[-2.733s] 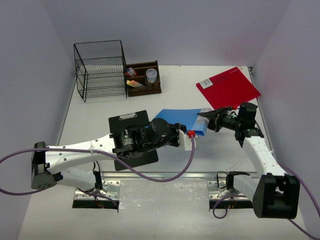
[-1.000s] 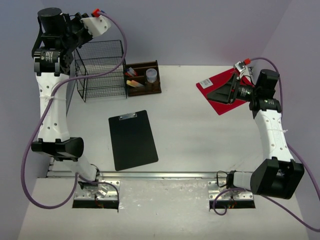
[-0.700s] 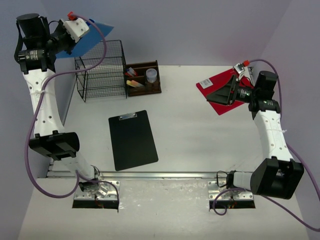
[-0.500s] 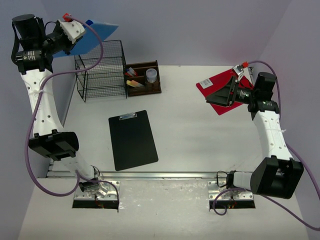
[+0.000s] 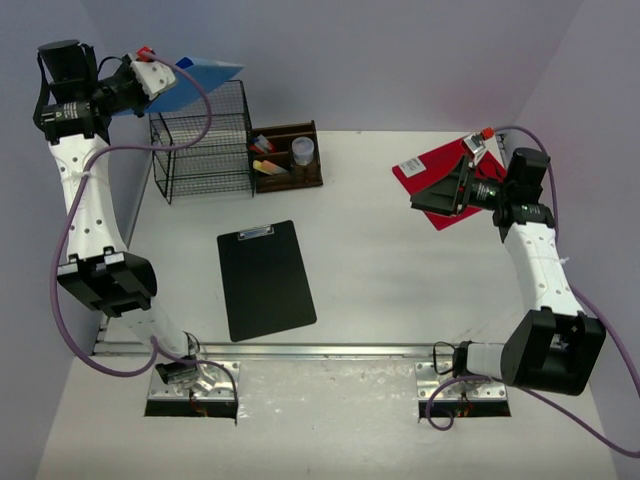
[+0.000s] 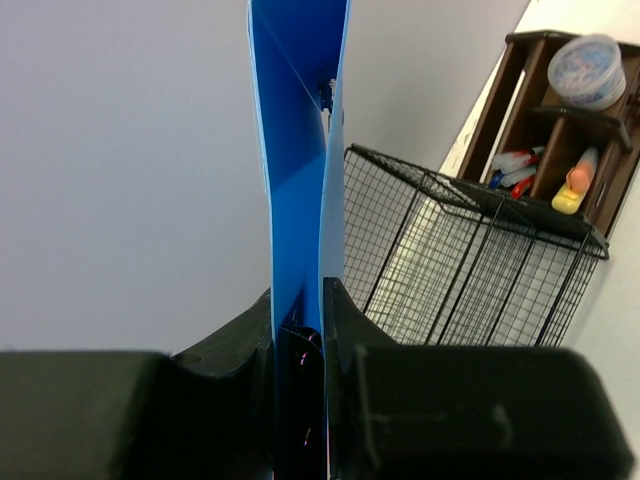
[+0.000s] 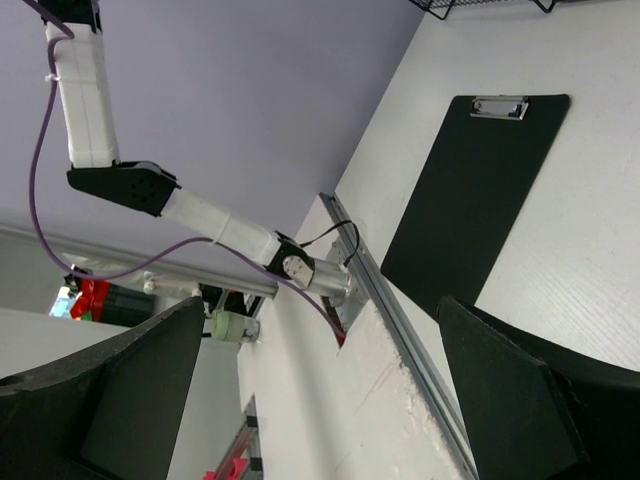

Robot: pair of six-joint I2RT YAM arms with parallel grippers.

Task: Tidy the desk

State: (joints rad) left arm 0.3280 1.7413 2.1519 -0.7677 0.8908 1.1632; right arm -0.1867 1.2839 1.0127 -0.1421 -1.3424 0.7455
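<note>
**Blue folder pinched high, right jaws spread wide**

My left gripper (image 6: 298, 305) pinches the blue folder (image 6: 298, 140) by its edge, and the sheet runs straight out from between my jaws. The wire basket (image 6: 470, 260) sits off to one side, lower down. The desk (image 5: 380, 280) lies well below. My right gripper (image 5: 438, 193) is spread wide and empty over the red folder (image 5: 445, 160), with the black clipboard (image 7: 470, 190) ahead of it.

The white desk (image 5: 380, 270) carries a black clipboard (image 5: 266, 279) lying flat towards its front left; a wire basket (image 5: 200, 140) stands at the far left, a wooden organizer (image 5: 288, 158) just beside it; a red folder (image 5: 445, 162) lies far right.
</note>
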